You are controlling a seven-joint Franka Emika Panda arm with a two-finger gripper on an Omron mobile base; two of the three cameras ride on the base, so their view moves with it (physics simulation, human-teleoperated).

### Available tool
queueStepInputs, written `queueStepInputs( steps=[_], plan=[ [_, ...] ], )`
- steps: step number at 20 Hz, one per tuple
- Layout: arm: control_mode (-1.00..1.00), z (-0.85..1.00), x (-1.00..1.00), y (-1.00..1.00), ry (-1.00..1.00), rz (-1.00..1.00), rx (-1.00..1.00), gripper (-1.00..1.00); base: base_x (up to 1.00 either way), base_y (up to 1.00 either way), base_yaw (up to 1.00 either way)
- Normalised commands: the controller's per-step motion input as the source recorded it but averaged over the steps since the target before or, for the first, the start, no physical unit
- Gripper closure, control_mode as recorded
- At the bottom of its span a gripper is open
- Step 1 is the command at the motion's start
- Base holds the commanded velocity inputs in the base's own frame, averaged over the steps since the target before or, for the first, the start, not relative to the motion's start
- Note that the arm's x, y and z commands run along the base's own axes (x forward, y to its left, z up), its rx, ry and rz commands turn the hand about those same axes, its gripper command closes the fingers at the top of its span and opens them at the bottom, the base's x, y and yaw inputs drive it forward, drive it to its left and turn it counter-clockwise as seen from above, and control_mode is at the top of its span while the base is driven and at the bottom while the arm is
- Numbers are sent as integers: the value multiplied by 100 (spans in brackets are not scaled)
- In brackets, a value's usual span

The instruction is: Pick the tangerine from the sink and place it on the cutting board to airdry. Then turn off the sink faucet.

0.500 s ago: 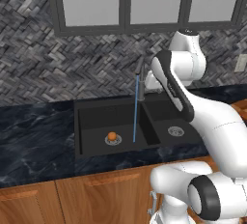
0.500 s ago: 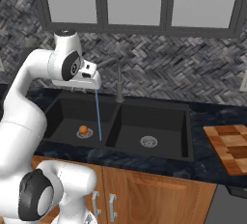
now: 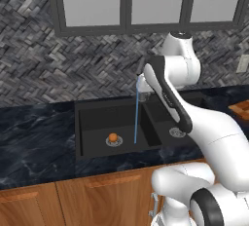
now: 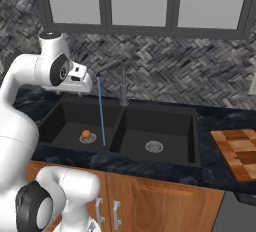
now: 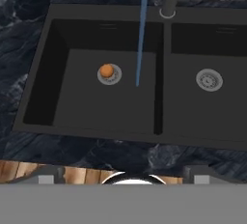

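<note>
While small round orange tangerine (image 5: pixel 106 70) sits on left silver drain (image 5: pixel 109 75), thin blue stream (image 5: pixel 142 30) runs just right; wet fruit may slip, roll. Gripper (image 4: pixel 82 82) high above black double-basin sink (image 4: pixel 70 107); opening: cannot tell.

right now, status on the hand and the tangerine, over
Hand high over the black double-basin sink, grip state unclear. Small orange tangerine sits on the left basin's silver drain, untouched. Thin blue water stream running just beside it, dark gooseneck faucet on.

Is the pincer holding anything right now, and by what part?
Nothing is held. The tangerine sits untouched on the drain of the left basin of the sink, far below the hand.
</note>
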Motion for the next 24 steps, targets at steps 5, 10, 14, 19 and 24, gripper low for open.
queueStepInputs(
  steps=[5,10,14,19,24],
  plan=[
    [-100,0,12,78,0,1,0,-100,0,0,0],
    [-100,-20,29,54,0,3,0,-100,0,0,0],
    [-100,-39,32,13,0,3,0,-100,0,0,0],
    [-100,-37,43,2,0,0,-1,-100,0,0,0],
    [-100,-32,32,0,-3,0,-9,-100,0,0,0]
  ],
)
